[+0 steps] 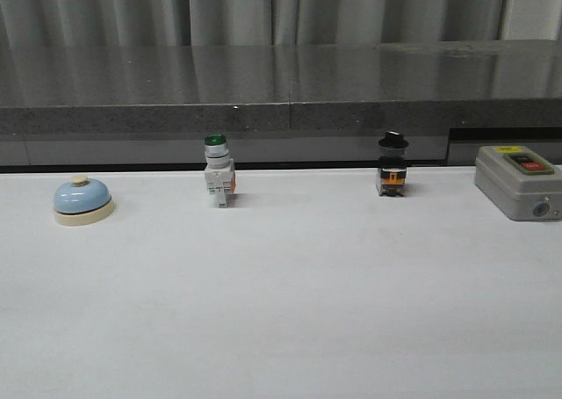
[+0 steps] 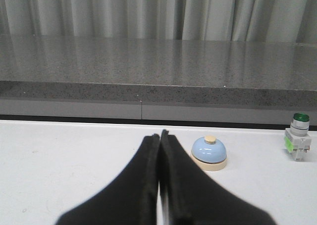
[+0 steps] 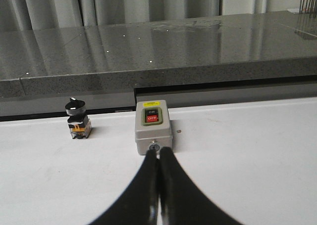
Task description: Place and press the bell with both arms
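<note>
Nearest the left wrist camera, the left tool (image 2: 159,136) has its two black, matte fingers pressed together with nothing between them. Just beyond its tips and slightly off to one side sits the bell (image 2: 209,153), a glossy light-blue dome on a cream round base with a cream knob on top, resting on the white bench (image 2: 59,160) and not touched by the tool. Farther off stands the green-capped push-button switch (image 2: 298,143) (white body, green sticker on its side).

The right tool (image 3: 158,155) is likewise closed on nothing. Directly past its tips lies the grey control box (image 3: 153,130), rectangular with rounded corners; it carries a yellow label too small to read and two buttons, the red one lettered "OFF". Beside it stands a black-knobbed selector switch (image 3: 77,118) with an orange-and-black base.

Only the front view shows all four items in one row before the speckled grey stone ledge (image 1: 281,87); neither tool appears there.
</note>
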`<action>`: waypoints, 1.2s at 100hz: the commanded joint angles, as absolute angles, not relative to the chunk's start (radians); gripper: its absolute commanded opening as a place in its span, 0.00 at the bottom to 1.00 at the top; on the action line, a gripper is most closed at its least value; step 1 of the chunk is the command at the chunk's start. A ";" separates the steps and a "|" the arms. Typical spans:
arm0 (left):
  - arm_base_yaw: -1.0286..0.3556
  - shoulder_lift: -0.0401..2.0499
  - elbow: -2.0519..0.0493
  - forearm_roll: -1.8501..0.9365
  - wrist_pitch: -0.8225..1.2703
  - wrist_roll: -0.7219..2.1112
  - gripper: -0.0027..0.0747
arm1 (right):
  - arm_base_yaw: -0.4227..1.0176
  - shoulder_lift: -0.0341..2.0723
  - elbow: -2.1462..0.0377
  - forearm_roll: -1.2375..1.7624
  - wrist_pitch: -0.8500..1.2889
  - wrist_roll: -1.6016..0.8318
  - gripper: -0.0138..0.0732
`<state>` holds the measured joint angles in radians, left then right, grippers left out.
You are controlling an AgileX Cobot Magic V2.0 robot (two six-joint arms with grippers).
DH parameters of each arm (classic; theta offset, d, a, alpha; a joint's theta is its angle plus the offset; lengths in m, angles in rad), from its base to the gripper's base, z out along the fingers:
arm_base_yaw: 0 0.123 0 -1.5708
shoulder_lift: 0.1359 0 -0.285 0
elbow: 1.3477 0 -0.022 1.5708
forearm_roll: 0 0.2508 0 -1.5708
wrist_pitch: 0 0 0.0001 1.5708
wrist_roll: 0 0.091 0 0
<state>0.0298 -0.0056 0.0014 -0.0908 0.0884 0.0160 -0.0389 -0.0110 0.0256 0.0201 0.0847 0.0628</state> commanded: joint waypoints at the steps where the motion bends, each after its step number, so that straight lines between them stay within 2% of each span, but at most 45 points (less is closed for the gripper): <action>1: 0.034 -0.036 0.044 -0.092 0.016 0.008 0.01 | -0.043 -0.028 0.012 0.013 0.010 0.060 0.09; 60: 0.034 -0.036 0.026 -0.093 -0.043 0.008 0.01 | -0.043 -0.028 0.012 0.013 0.010 0.060 0.09; 89: 0.034 0.016 -0.124 -0.093 0.091 0.008 0.01 | -0.043 -0.028 0.012 0.013 0.010 0.060 0.09; 120: 0.034 0.200 -0.296 -0.102 0.154 0.008 0.01 | -0.043 -0.028 0.012 0.013 0.010 0.060 0.09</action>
